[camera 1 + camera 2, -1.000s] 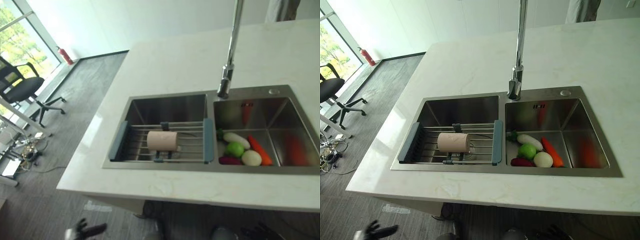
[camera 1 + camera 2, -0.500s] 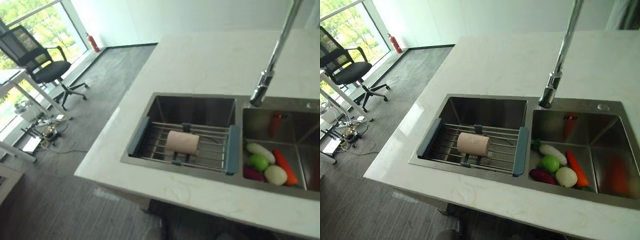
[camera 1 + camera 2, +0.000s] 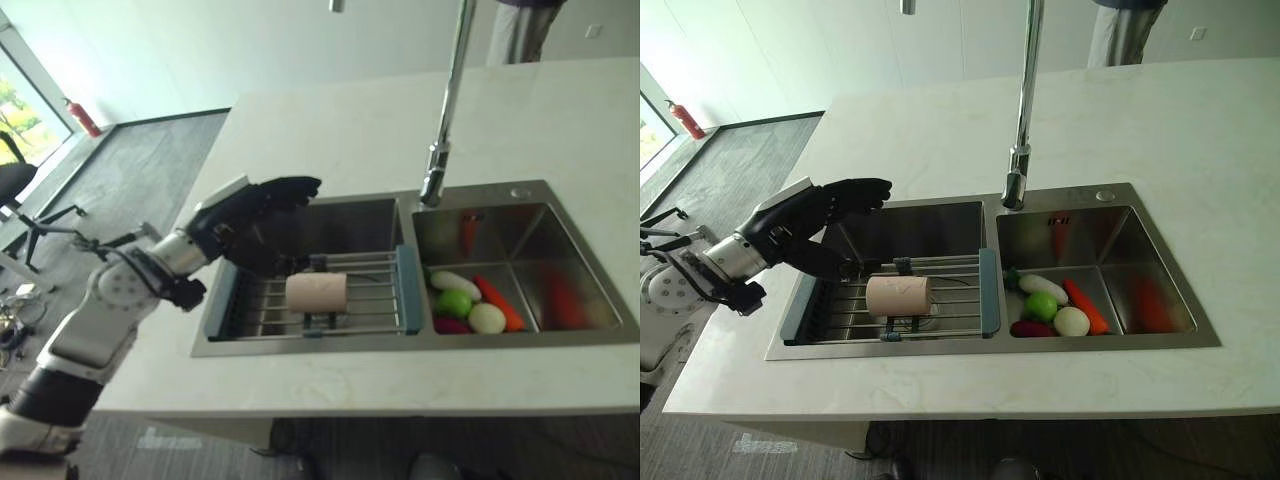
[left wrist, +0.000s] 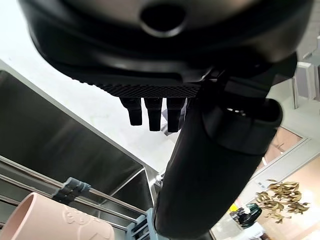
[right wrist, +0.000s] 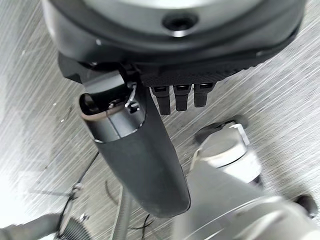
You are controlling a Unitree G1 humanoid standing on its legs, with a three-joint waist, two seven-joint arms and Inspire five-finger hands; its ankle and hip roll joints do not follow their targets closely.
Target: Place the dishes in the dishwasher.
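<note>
We see a pink cup [image 3: 898,295] lying on its side on the rack [image 3: 960,300] across the left sink basin, long axis running left to right. Our left hand [image 3: 815,215], fingers spread and empty, hovers just up-left of it; our right hand [image 5: 150,150] hangs relaxed over the floor.

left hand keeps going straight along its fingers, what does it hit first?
Hedged: the left hand is open above the left basin, fingers aimed toward the faucet. Nothing lies in between, so the faucet's stem looks first. The cup on the rack sits lower, probably under that line. Depth is unclear.
</note>
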